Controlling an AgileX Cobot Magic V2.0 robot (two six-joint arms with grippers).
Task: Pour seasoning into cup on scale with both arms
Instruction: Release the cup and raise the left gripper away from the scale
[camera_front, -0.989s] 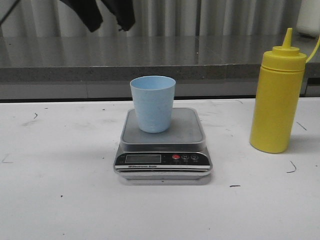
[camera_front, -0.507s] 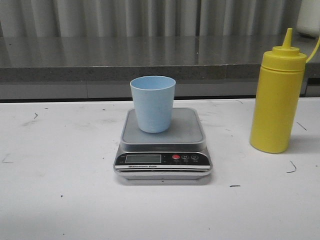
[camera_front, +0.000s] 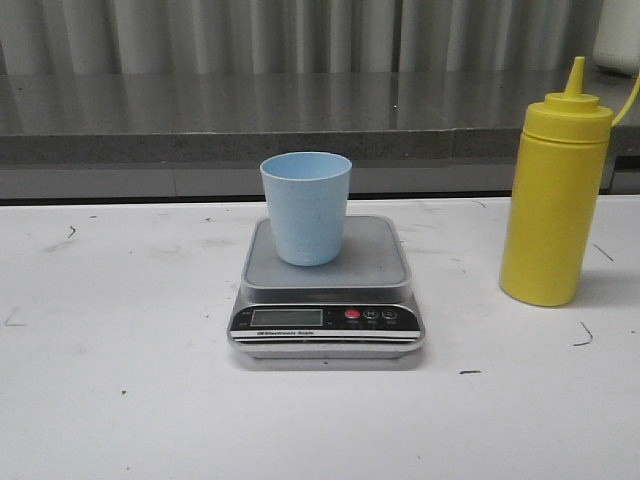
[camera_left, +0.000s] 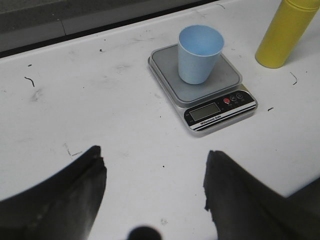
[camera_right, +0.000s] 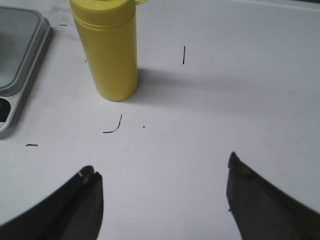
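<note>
— Gone from the back edge now: that dark shape above the counter. Both arms?

— Left gripper (camera_left: 155, 185) and right gripper (camera_right: 162, 192) hang released, empty. Close squarely on the seasoning (camera_front: 553, 190), right side of the bench; its nozzle is cropped in the wrist views.

— Cup (camera_front: 306, 207)?

— On the scale (camera_front: 325, 290), mid-bench; display unreadable.

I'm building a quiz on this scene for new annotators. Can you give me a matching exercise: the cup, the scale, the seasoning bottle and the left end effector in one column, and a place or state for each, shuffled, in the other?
Column 1:
1. cup
2. scale
3. seasoning bottle
4. left end effector

Column 2:
A. open and empty, above the table
B. upright on the table to the right of the scale
C. standing on the steel platform
D. resting on the white table, display facing the front camera

Pairs: 1-C, 2-D, 3-B, 4-A
</note>
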